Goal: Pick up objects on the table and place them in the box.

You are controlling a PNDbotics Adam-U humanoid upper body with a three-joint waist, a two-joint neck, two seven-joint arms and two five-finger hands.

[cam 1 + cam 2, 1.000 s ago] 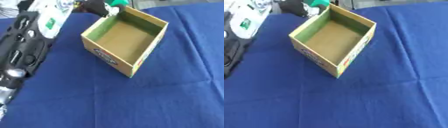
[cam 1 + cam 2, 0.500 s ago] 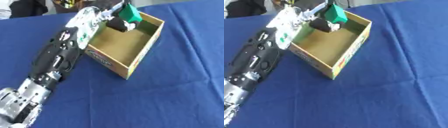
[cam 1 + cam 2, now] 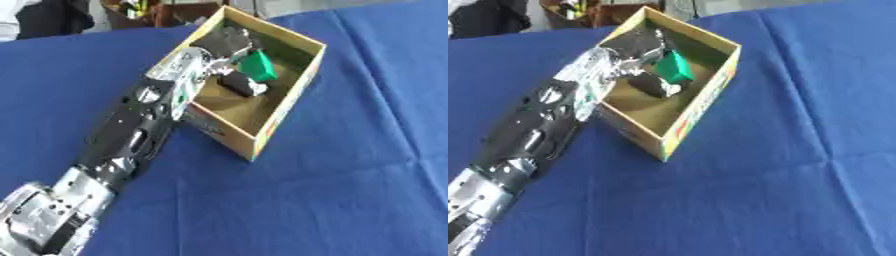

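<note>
A small green block [image 3: 258,66] is held in the curled fingers of the left hand [image 3: 226,46] inside the open cardboard box [image 3: 289,102], upper centre — placing is underway; release has begun.

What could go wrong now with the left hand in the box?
1. The left hand holds the green object above the box floor; released from there it may bounce or land tilted, though the walls should contain it.
2. The forearm lies over the box's near-left wall; pulling back low could drag or tip the box on the blue cloth.
3. The fingers are curled round the object, so lifting out before opening fully could carry it out again.
</note>
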